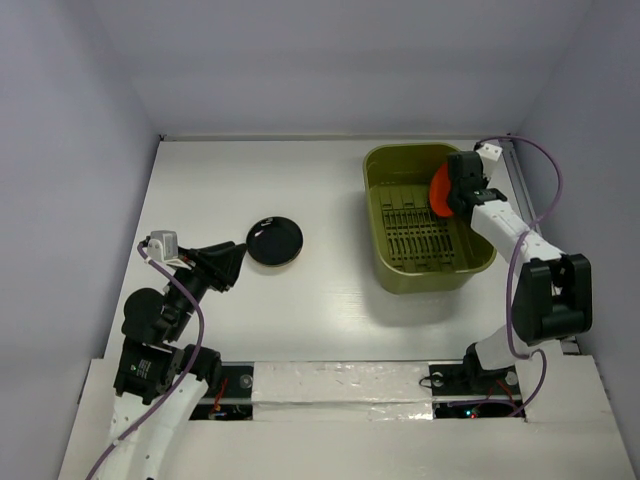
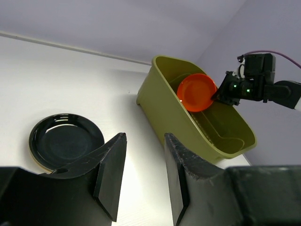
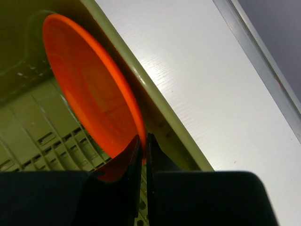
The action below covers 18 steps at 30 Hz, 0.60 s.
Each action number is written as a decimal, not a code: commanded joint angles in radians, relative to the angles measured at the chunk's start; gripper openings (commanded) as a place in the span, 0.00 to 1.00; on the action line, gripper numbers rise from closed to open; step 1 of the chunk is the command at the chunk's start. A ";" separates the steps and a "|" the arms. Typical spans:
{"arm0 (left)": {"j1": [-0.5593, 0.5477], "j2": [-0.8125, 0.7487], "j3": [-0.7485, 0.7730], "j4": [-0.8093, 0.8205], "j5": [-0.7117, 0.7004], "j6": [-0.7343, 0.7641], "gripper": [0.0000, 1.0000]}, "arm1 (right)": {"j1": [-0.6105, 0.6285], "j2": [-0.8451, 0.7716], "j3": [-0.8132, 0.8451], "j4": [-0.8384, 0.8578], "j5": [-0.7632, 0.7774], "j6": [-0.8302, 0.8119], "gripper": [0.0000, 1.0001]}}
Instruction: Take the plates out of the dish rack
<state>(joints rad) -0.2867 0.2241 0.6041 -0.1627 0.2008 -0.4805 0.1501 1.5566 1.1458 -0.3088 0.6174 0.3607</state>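
The right gripper (image 3: 143,141) pinches the orange plate (image 3: 89,89) by its rim, on edge against the right wall of the rack (image 1: 432,280). Lifting out seems in hand; next, it must rise clear of that wall. Left of the rack lies a black plate (image 1: 274,241), and near it the left gripper (image 2: 145,139) hangs spread, empty.

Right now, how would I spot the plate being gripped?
Find the olive-green dish rack on the right of the table. By its right wall, an orange-red plate is tipped on edge, pinched by the right gripper. The other plate is black, lying flat outside.
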 commanded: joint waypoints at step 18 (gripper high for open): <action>-0.005 -0.008 -0.001 0.031 -0.017 0.002 0.35 | 0.146 -0.383 0.135 -0.058 -0.180 0.026 0.00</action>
<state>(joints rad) -0.2863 0.2241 0.6041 -0.1627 0.1925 -0.4805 0.2245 1.2366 1.2064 -0.3893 0.5220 0.3416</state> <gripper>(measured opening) 0.346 0.098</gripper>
